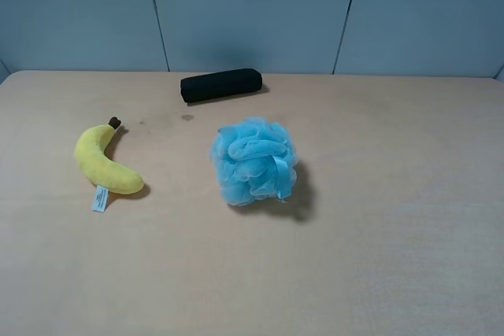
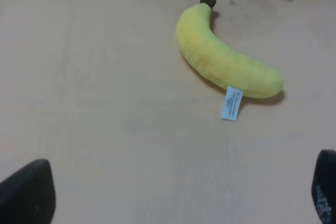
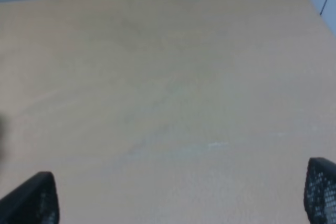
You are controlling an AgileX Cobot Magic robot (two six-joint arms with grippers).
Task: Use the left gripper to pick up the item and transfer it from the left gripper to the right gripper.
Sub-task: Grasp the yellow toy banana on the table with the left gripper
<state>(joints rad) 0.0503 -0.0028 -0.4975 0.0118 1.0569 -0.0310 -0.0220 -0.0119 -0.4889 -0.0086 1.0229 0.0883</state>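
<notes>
The item, a yellow plush banana [image 1: 105, 163] with a dark brown stem tip and a small white tag, lies on the table at the left. In the left wrist view the banana [image 2: 226, 59] lies apart from my left gripper [image 2: 176, 198], well beyond the fingertips [image 2: 26, 192], and nothing touches it. The left gripper's fingers stand wide apart with nothing between them. My right gripper [image 3: 181, 198] is also wide open and empty over bare tabletop. Neither gripper shows in the exterior high view.
A fluffy blue bath puff [image 1: 254, 160] sits at the middle of the table. A black oblong case [image 1: 221, 84] lies near the back edge, in front of the grey-blue wall. The tan table [image 1: 394, 234] spreads to the right.
</notes>
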